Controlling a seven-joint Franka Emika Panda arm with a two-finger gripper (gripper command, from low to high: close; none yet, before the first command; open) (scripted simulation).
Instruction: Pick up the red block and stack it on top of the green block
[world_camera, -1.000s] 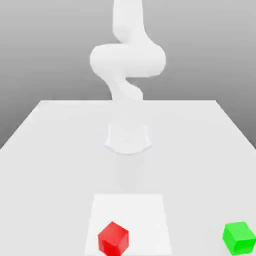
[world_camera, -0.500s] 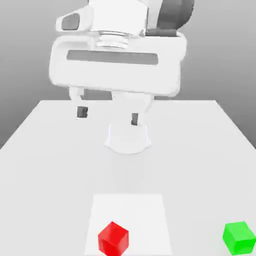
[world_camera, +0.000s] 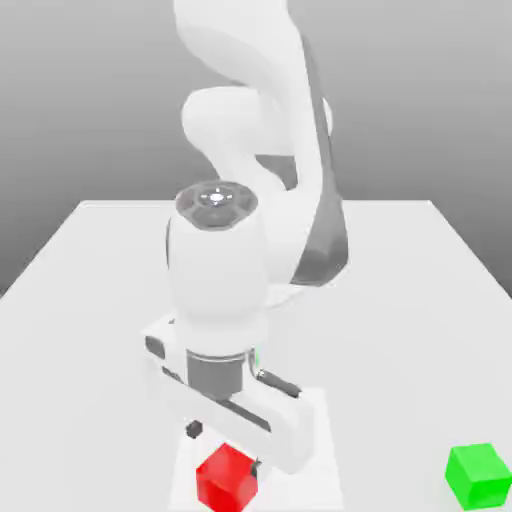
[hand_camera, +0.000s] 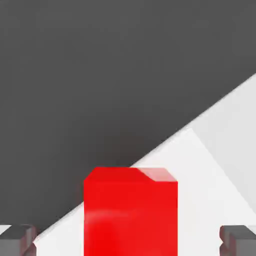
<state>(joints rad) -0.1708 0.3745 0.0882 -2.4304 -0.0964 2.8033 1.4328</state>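
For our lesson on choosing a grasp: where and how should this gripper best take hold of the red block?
By two opposite upright side faces, coming straight down from above. The red block is a flat-faced cube sitting level, and in the hand view its sides look squared to the gripper, whose open fingers stand either side with room to spare.

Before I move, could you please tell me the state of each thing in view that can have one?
Jaws: open, one on each side of the red block, nothing gripped.
Red block: resting on the white square, not stacked.
Green block: upright, nothing on top.
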